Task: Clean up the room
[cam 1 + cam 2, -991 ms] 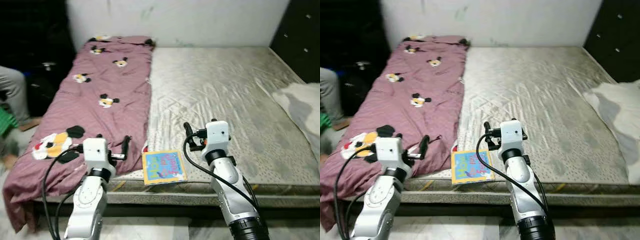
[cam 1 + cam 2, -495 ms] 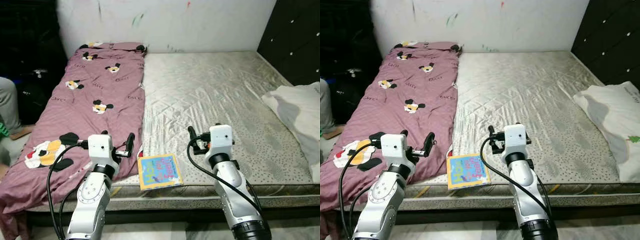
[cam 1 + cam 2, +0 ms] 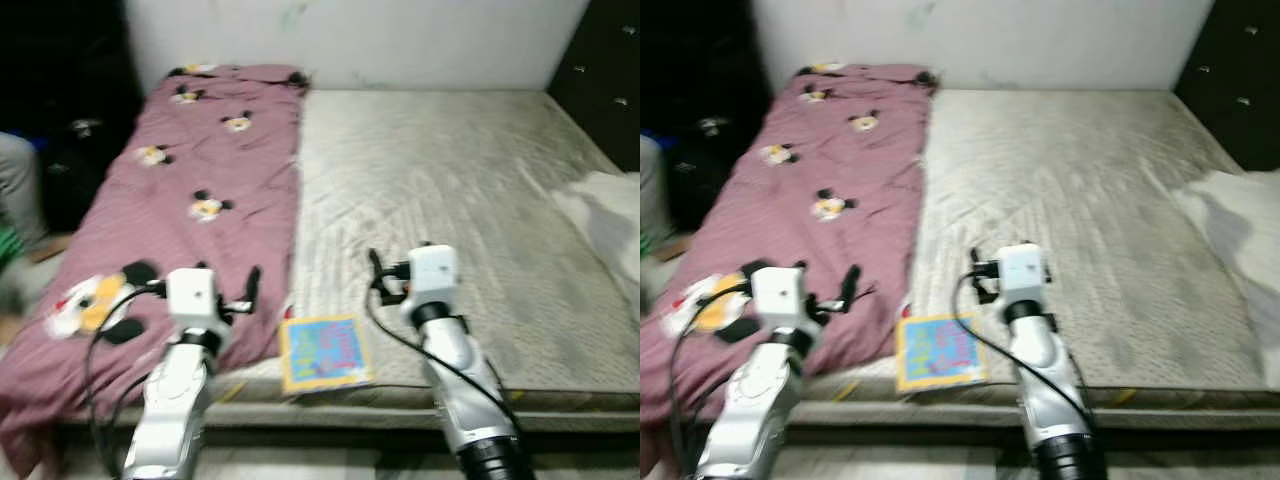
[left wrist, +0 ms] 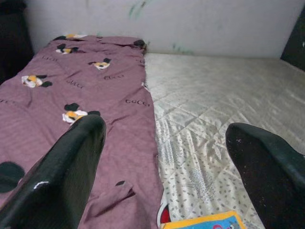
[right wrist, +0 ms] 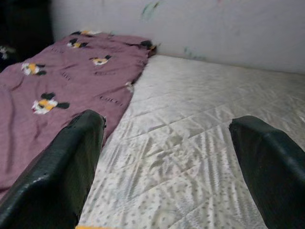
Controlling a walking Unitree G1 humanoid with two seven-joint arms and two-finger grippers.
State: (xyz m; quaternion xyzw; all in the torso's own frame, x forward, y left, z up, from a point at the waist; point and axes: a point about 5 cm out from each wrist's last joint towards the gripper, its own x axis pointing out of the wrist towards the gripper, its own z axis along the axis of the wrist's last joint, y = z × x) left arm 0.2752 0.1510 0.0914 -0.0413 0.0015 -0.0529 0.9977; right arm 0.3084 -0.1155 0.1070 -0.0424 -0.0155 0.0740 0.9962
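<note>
On the mattress (image 3: 450,170), near its front edge, a colourful book (image 3: 323,352) lies flat, just beside the edge of the maroon blanket (image 3: 190,180) covering the left side. Left gripper (image 4: 167,157) hovers over the blanket's front, fingers (image 4: 71,167) spread wide, holding nothing. Right gripper (image 5: 167,157) hovers above bare mattress right of the book, fingers (image 5: 66,162) likewise wide apart and empty. White pillow (image 3: 610,210) at right edge. Head views blurred.

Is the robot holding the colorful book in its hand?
No, the book lies on the mattress edge between the open left gripper and right gripper.
</note>
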